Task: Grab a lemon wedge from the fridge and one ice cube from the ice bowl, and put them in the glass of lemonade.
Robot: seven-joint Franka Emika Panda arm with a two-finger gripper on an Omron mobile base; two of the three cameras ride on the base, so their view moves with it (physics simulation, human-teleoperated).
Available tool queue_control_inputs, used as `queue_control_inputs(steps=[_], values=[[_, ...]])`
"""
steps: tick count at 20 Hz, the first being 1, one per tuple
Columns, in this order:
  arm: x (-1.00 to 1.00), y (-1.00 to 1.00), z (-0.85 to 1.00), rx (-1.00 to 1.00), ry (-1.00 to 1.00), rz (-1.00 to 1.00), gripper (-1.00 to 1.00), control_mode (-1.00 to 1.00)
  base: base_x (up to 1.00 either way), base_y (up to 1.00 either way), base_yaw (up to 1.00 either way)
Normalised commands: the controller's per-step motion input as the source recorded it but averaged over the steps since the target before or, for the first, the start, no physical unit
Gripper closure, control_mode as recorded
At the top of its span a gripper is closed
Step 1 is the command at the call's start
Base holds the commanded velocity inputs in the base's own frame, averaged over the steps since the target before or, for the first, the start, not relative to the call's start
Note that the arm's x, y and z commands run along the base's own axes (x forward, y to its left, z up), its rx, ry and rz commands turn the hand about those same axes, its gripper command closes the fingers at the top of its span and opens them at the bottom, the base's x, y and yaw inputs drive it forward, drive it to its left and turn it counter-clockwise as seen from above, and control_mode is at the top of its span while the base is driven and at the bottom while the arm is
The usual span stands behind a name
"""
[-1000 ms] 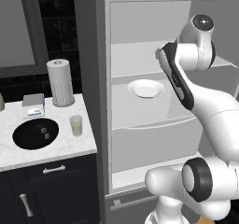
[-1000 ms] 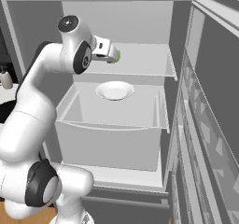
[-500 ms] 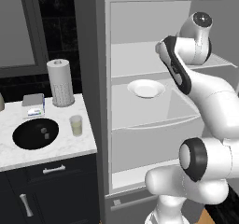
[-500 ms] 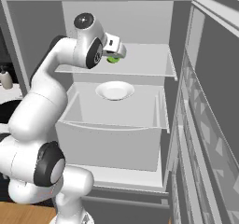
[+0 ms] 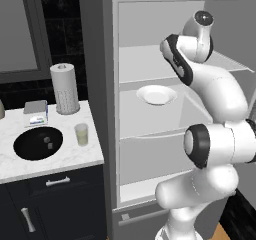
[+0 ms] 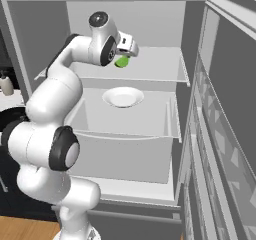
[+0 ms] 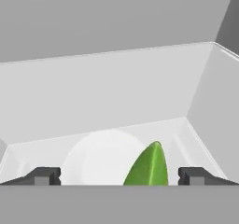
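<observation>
Reaching deeper than it did a second ago, the white arm now carries its end effector (image 6: 125,51) in over the upper shelf of the open fridge (image 6: 197,89), closer to the lemon wedge (image 6: 121,62). From the right base camera, the green wedge lies on that shelf at the end effector's 6 o'clock, just beneath it. The hand camera shows both fingertips (image 7: 44,175) set wide apart and gripping nothing, with the wedge (image 7: 149,164) rising between them, nearer the right-hand tip than the left. A white plate (image 6: 123,96) sits on the shelf below, at about 6 o'clock from the wedge.

Because the wedge is off-centre between the tips, one finger would likely touch first on closing and could push the small, pointed piece sideways or deeper into the fridge, out of the grip. Whether the tips are low enough to catch it cannot be told; closing too high might only pinch its narrow point and let it slip. A wedge knocked off the shelf's front edge would probably drop toward the plate.

On the table at the fridge's 9 o'clock in the left base camera, the black ice bowl (image 5: 38,143) waits with the glass of lemonade (image 5: 81,134) just beside it at its 3 o'clock, both untouched.
</observation>
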Motion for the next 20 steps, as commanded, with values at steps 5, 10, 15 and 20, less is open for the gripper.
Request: queue_control_inputs(steps=[5, 10, 15, 20], values=[[0.35, -0.13, -0.17, 0.00, 0.02, 0.00, -1.00, -1.00, 0.00, 0.00, 0.00], [0.24, -0.21, -0.14, 0.00, 0.00, -0.04, -1.00, -1.00, 0.00, 0.00, 0.00], [0.30, -0.04, 0.00, 0.00, 0.00, -0.11, -1.00, -1.00, 0.00, 0.00, 0.00], [0.37, 0.00, 0.00, 0.00, 0.05, -0.10, -1.00, -1.00, 0.00, 0.00, 0.00]])
